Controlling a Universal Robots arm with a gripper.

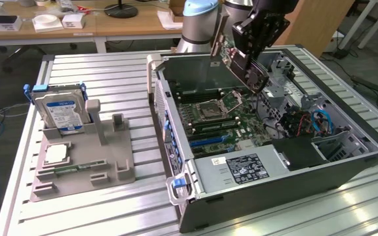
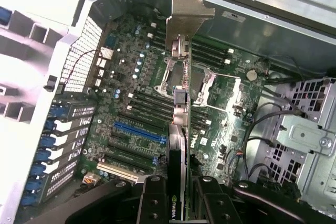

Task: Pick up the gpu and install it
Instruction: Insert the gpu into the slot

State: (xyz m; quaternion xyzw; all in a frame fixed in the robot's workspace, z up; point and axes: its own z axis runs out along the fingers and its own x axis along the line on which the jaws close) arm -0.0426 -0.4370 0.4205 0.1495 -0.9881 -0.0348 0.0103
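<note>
My gripper (image 1: 253, 51) hangs over the open computer case (image 1: 346, 169), shut on the gpu (image 1: 248, 69). The gpu is a thin dark card held tilted above the motherboard (image 1: 222, 123), clear of it. In the wrist view the gpu (image 2: 178, 129) is seen edge-on, and its silvery end bracket (image 2: 186, 19) points toward the case's rear wall. My gripper (image 2: 178, 200) clamps the card between black fingers (image 2: 152, 203). The blue expansion slot (image 2: 139, 132) lies on the board beside the card's edge, with nothing in it.
A silver hard drive (image 1: 61, 110) stands upright in a grey fixture (image 1: 90, 169) on the exterior view's left, with a square processor chip (image 1: 56, 153) lying in front of it. Inside the case are a power supply (image 1: 241, 167), cables (image 1: 317, 123) and a drive cage (image 2: 307, 135).
</note>
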